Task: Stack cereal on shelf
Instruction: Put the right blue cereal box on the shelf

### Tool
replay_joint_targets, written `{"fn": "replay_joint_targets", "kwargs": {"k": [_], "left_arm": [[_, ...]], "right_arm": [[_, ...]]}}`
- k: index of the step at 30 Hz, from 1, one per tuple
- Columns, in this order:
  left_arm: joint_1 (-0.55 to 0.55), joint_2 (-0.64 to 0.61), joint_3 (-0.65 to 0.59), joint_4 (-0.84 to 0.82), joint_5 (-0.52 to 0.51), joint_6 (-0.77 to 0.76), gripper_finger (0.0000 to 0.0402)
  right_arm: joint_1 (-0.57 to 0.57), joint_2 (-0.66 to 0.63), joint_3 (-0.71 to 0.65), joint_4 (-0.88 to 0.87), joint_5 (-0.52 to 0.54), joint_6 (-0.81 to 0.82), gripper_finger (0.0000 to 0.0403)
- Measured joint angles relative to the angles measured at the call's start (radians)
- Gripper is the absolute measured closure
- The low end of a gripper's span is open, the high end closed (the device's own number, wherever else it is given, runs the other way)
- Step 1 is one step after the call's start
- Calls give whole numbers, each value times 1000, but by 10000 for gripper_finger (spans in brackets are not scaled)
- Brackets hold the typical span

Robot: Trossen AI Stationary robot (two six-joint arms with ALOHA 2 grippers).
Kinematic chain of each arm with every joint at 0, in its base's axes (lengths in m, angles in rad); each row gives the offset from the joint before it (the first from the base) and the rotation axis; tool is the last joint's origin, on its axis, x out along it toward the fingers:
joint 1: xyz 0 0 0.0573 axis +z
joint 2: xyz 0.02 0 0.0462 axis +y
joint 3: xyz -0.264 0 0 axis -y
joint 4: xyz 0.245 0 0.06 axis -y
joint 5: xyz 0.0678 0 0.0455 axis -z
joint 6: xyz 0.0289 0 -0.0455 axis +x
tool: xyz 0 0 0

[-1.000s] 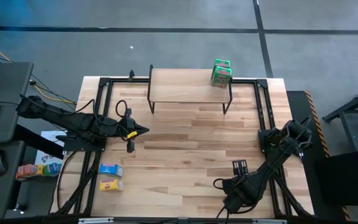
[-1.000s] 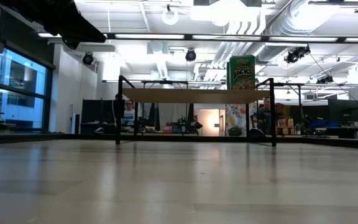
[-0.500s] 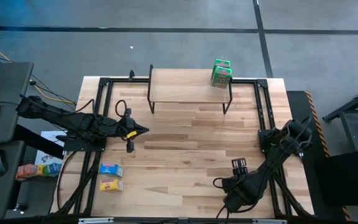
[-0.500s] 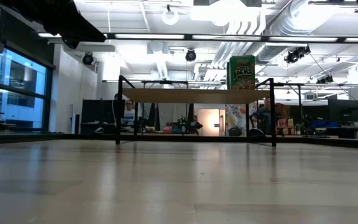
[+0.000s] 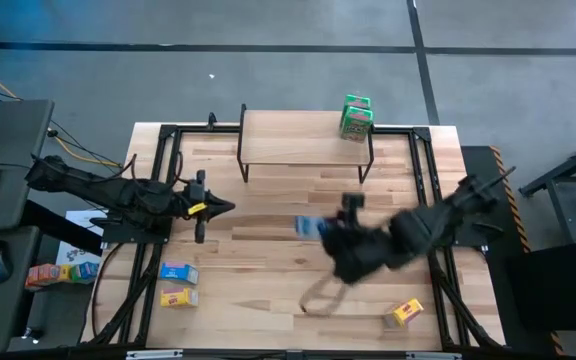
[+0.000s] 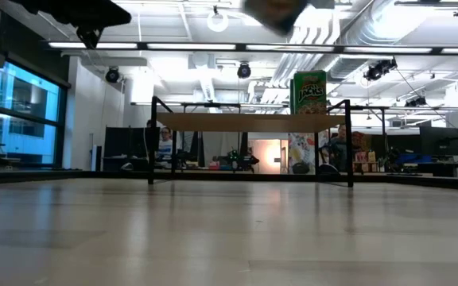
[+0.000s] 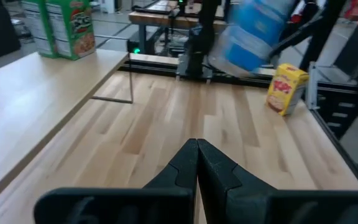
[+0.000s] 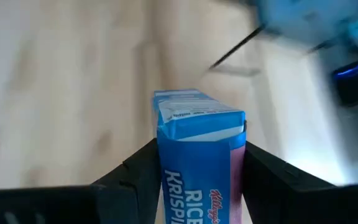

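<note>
My right gripper [image 8: 197,180] is shut on a blue cereal box [image 5: 310,227] above the middle of the table; the arm is blurred. Two green boxes [image 5: 356,117] stand upright at the right end of the shelf [image 5: 298,140], and also show in the low view [image 6: 309,92]. A yellow box [image 5: 403,313] rests on the table at the near right. A blue box [image 5: 178,272] and a yellow box [image 5: 178,296] lie flat at the near left. My left gripper [image 7: 197,149] is shut and empty over the table's left part [image 5: 218,208]. My right gripper pinches the blue box between its two fingers, one on each of two opposite sides [image 8: 166,168]. The box's end [image 8: 197,115] sticks out past the fingertips. The fingers come from the table's right side. The box is lifted clear of the table.
Black frame rails [image 5: 163,180] run along the table's left, right and far edges. The shelf top left of the green boxes is bare wood [image 7: 36,87]. More small boxes [image 5: 58,272] lie off the table at the left.
My right arm has swung fast from the near right corner toward the table's middle and risen, and now carries a blue box in the air. A yellow box now shows on the table where that arm lay. My left gripper has risen a little.
</note>
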Motion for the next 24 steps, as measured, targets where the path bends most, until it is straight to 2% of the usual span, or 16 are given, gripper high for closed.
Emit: {"fn": "replay_joint_targets", "kwargs": {"k": [6,11,14,19,24], "left_arm": [[0,-1,0,-2,13,0,401],[0,-1,0,-2,13,6,401],[0,-1,0,-1,13,23,402],[1,-1,0,2,5,51,401],[1,0,0,2,-4,48,401]], "right_arm": [[-267,48,122,26,27,-213,236],[-496,60,137,14,15,-209,236],[-618,60,138,14,-62,-142,236],[-770,60,131,14,-286,-68,236],[-853,61,131,34,-345,-65,236]]}}
